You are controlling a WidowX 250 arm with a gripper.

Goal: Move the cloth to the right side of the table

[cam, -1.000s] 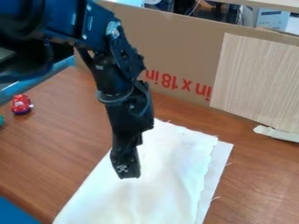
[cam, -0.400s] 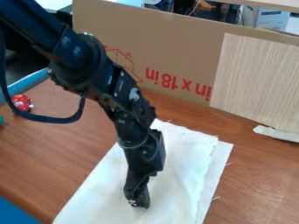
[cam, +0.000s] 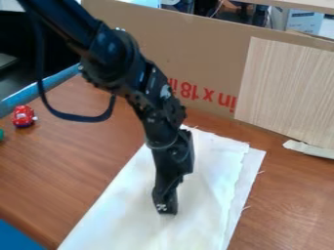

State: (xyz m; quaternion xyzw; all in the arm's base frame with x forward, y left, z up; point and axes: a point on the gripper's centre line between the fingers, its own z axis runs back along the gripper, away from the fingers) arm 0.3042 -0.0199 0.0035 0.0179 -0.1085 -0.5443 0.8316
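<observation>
White cloth (cam: 202, 190) lies on the brown wooden table (cam: 72, 161), in front of the cardboard panel (cam: 202, 49), which serves as landmark here. Cloth's far end sits near the foot of the cardboard, just short of it; the rest runs away from the cardboard and out past the view's lower edge. Two layers visible along the cloth's right side, the under one peeking out beyond the upper; edges ragged, loose threads sticking out onto the wood. Black arm (cam: 117, 53) comes in from the upper left, crossing the cardboard's left part, a dark cable (cam: 78, 117) hanging off it in a loop. Black gripper (cam: 167, 210) points down in front of the cardboard, its tip at the middle of the cloth as seen from the camera. Claw released or clenched, or cloth grasped in it: cannot tell from this angle. Wood-grain board (cam: 283, 88) stands against the cardboard's right part; a pale torn strip (cam: 310, 149) lies at the foot there. Small red toy (cam: 24, 117) on the table, out beyond the cardboard's left end and forward of it; a bit of something teal (cam: 1, 134) near the toy, cut by the view's edge. Blue rail (cam: 42, 90) slants along the table's edge, left of the cardboard. Behind the cardboard, toward its right: a white box (cam: 303, 22).
</observation>
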